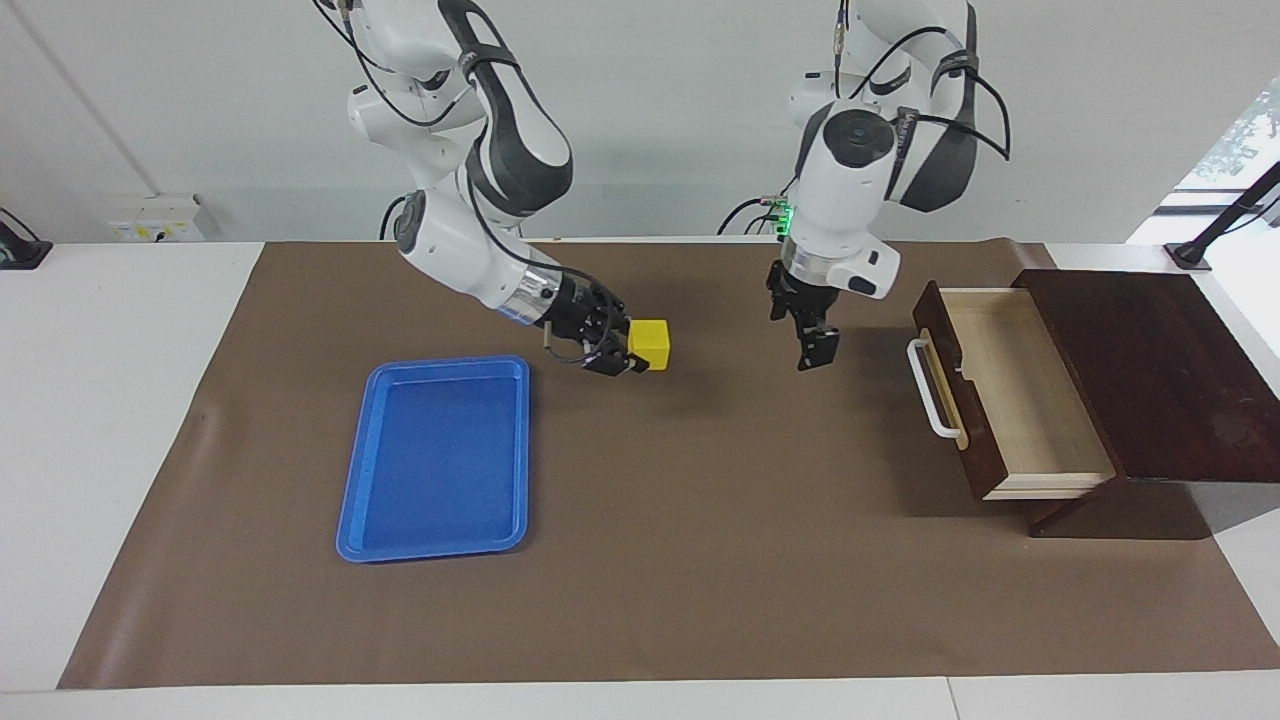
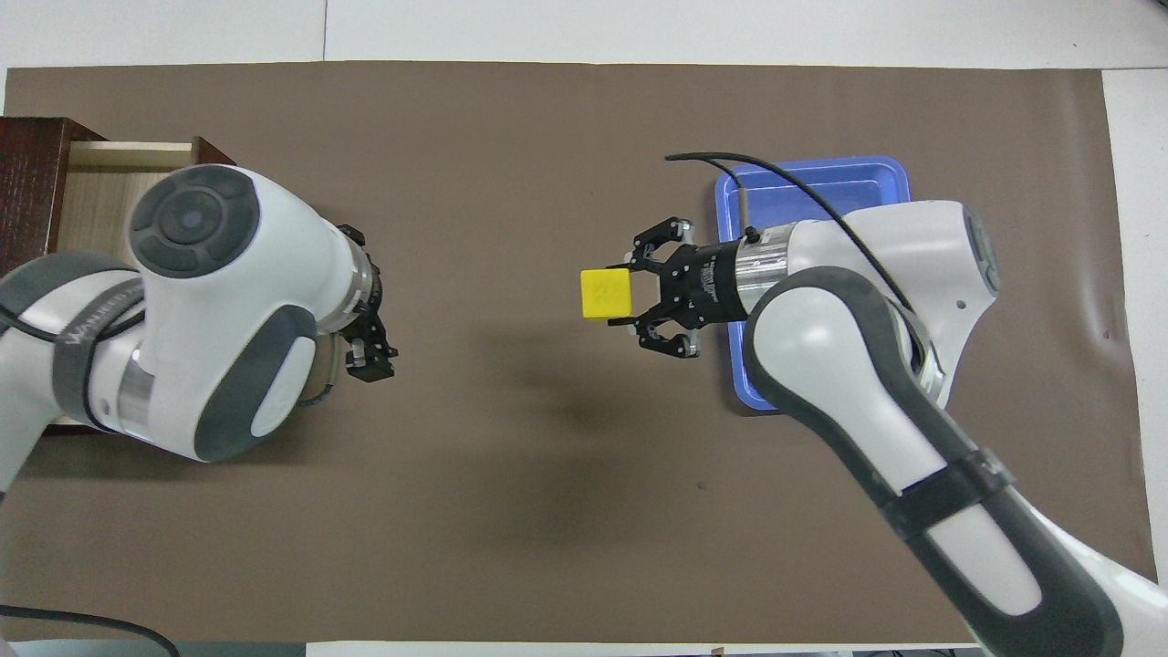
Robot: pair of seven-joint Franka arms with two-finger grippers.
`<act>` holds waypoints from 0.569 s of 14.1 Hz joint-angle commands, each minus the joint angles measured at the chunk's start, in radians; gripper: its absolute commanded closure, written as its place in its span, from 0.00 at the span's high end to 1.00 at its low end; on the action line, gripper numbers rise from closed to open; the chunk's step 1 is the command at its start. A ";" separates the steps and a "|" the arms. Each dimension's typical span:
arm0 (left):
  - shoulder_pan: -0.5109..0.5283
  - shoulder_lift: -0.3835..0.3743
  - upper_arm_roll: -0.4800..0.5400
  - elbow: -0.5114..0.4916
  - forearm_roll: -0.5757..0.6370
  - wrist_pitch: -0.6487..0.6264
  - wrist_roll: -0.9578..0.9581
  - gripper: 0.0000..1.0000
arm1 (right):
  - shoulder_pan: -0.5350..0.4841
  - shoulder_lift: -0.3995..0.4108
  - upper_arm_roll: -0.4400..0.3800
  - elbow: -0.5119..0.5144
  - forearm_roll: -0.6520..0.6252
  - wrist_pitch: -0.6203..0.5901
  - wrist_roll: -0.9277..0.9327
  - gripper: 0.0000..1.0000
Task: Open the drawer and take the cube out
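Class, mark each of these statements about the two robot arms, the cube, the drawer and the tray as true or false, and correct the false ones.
1. The right gripper holds the yellow cube in the air. True.
2. The drawer is shut. False: it is pulled out of its dark wooden box, showing its pale inside.
3. The cube lies in the blue tray. False: nothing lies in the tray; the cube hangs over the brown mat beside it.
4. The left gripper holds nothing. True: it hangs over the mat between the cube and the drawer.
5. The drawer has a white bar handle. True.
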 commanded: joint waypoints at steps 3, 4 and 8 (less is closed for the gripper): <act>0.218 -0.003 -0.010 -0.053 0.034 0.099 0.274 1.00 | -0.220 0.079 0.005 0.036 -0.038 -0.083 -0.144 0.00; 0.241 0.000 -0.010 -0.059 0.061 0.122 0.317 1.00 | -0.254 0.102 0.006 0.040 -0.061 -0.097 -0.176 0.00; 0.327 0.042 -0.010 -0.067 0.088 0.219 0.441 1.00 | -0.325 0.171 0.002 0.039 -0.085 -0.085 -0.243 0.00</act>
